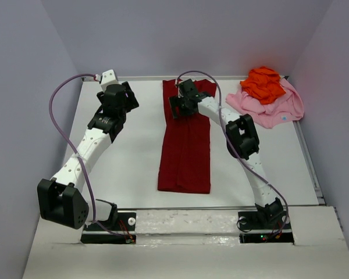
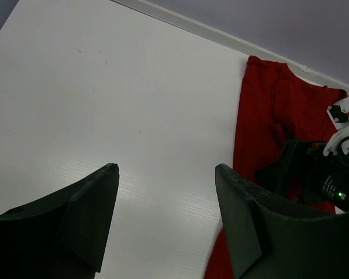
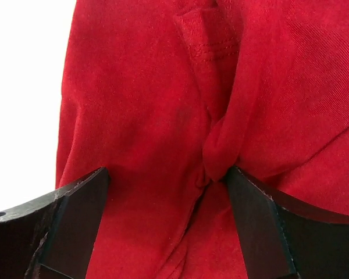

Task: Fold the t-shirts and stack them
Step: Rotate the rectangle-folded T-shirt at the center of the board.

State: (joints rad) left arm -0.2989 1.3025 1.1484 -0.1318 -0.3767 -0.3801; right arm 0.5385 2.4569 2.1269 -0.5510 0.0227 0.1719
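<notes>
Bench: flat white matte bench (image 1: 134,168), with a few faint scuffs (image 2: 77,50) near its far left.
Walls: plain pale lilac-grey walls (image 1: 163,35) on three sides.
Far edge: pale raised strip (image 1: 145,78) below the back wall.

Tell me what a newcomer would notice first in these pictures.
A dark red cloth t-shirt, folded into a long narrow strip, lies down the middle of the white table, with the right gripper open over its far end. At the far right corner a crumpled bright orange t-shirt sits on a rumpled light pink t-shirt. The left gripper hangs open above bare table, left of the red shirt.
</notes>
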